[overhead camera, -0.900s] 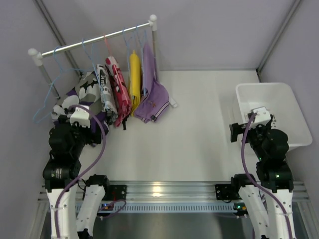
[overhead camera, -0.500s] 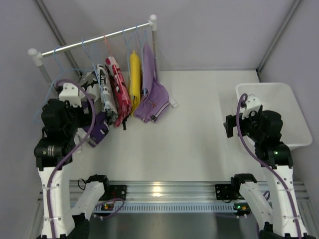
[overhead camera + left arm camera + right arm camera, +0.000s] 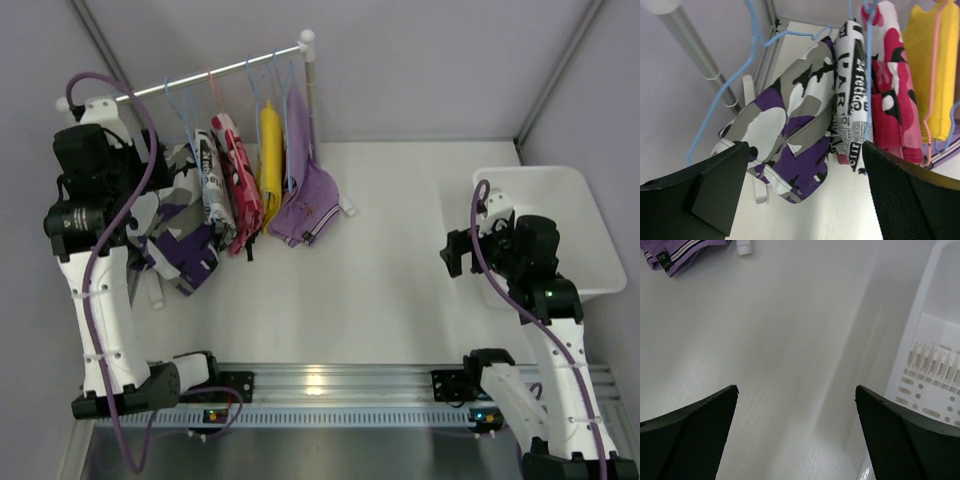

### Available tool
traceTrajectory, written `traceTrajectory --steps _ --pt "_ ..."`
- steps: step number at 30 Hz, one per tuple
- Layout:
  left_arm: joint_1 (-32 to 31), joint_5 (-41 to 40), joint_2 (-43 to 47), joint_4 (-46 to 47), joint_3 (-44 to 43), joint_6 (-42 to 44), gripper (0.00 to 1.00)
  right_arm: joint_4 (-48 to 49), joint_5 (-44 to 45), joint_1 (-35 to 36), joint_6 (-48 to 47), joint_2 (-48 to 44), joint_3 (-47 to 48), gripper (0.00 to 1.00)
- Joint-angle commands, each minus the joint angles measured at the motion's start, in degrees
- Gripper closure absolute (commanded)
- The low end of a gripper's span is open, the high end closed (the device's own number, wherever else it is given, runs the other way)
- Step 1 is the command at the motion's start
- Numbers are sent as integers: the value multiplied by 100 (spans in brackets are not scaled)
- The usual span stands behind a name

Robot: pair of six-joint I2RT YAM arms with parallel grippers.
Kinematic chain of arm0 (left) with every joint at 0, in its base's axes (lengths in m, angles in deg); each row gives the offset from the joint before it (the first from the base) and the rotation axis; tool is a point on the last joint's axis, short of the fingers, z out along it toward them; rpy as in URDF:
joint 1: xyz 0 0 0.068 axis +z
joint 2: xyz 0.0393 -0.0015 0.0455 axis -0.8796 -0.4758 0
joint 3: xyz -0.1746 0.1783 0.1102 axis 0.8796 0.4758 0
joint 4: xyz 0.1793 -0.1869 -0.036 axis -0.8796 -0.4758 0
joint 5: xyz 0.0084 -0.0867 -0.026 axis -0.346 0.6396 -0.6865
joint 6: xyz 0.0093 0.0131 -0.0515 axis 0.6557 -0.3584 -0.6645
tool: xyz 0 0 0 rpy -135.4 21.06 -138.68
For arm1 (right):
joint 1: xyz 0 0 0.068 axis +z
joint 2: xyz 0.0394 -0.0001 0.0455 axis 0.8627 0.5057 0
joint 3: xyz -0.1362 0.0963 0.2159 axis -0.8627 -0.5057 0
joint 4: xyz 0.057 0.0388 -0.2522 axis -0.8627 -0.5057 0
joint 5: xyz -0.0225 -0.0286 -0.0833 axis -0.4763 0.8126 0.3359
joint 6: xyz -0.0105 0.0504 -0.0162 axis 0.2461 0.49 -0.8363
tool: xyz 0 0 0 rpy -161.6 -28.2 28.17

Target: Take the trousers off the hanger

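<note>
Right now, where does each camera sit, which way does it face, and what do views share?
Top external: above, behind the bases, facing down on rack and bin; the left arm and right arm show.
Left wrist: by the rack, looking past the open left gripper at trousers on the hanger.
Right wrist: facing down at the table past the open right gripper.
Top and left wrist share the trousers.

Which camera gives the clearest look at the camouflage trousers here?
The left wrist view: the trousers fill its centre, print and hem sharp. The top external view shows them small, partly behind the left arm. The right wrist view misses them.
</note>
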Motion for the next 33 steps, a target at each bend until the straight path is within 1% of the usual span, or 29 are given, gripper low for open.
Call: traceTrajectory --steps 1,2,3,5,6,7,8,9,11,14,15,17,18,20,21,23,25,27,29,30,31,33 --pt "509 70 -37 -82 -431 -101 2 -99 -164 -71 63 -81 13 0" --pt "667 140 -81 -82 -475 -92 2 -99 -164 -62 63 -98 -14 1" --pt "1008 237 -116 -82 -554 -66 2 -82 -164 -71 81 -116 -40 1" --pt "1439 841 -283 -73 -625 -13 2 -82 -182 -71 72 -151 -102 0" --pt "1946 1114 -336 -91 -660 39 2 -73 -182 -71 63 -151 -119 1" --pt "2169 1369 -432 -73 -686 75 2 -73 -173 -62 63 -168 -128 1" --pt "2371 1807 -468 -47 -669 110 2 -73 -182 -62 55 -186 -137 0" --pt "2608 1976 -512 -3 -660 302 2 -64 -191 -62 54 -195 -154 0" --pt "2707 2345 -644 32 -608 452 3 -47 -226 -62 54 -221 -181 1" --pt "2865 2557 -898 50 -529 742 4 -38 -235 -62 63 -265 -207 1" --pt "3013 2854 -960 58 -502 847 6 -38 -243 -62 55 -265 -207 1" --pt "3111 3154 -1127 50 -432 944 9 -38 -252 -62 63 -300 -216 0" --pt "3129 3443 -1136 76 -362 1076 13 -38 -252 -62 55 -318 -225 0" --pt "3138 3743 -1093 164 -126 1173 14 -20 -261 -62 54 -344 -242 0" --pt "3138 4049 -1057 155 -72 1287 16 -3 -261 -62 54 -344 -242 1" --pt "3138 4341 -1075 -37 -19 1393 18 -11 -287 -62 54 -344 -251 0" --pt "3129 4770 -1110 -257 -1 1630 23 -3 -287 -62 46 -336 -269 1" --pt "3120 5018 -1119 -573 86 1893 26 -3 -314 -62 46 -336 -269 0" --pt "3120 5299 -1101 -740 174 2060 32 -3 -340 -71 46 -344 -269 1" --pt "3120 5405 -1040 -863 227 2192 35 6 -349 -62 37 -344 -277 0" --pt "3120 5597 -987 -908 349 2245 40 -3 -358 -62 37 -336 -277 1" --pt "3120 5774 -821 -900 499 2316 43 6 -375 -62 37 -344 -286 0"
